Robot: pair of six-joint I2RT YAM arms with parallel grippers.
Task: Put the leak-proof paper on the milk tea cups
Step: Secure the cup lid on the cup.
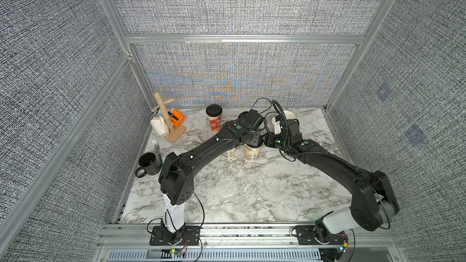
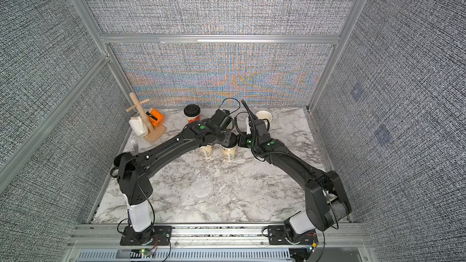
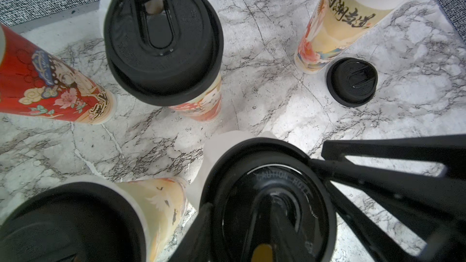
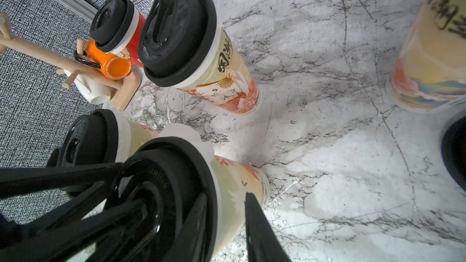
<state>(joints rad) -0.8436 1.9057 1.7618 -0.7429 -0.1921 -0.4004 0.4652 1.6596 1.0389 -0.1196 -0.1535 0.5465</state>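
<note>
At mid-tabletop (image 1: 264, 192), left pincer (image 3: 237, 210) and right pincer (image 4: 224, 195) are straddling the rim of one lidded milk tea cup (image 1: 252, 153), jaws narrow; actual grip cannot be told.

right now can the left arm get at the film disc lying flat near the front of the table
Probably yes: the film disc lies uncovered on the bare table near that arm's base. The left gripper first has to leave the lidded cup.
</note>
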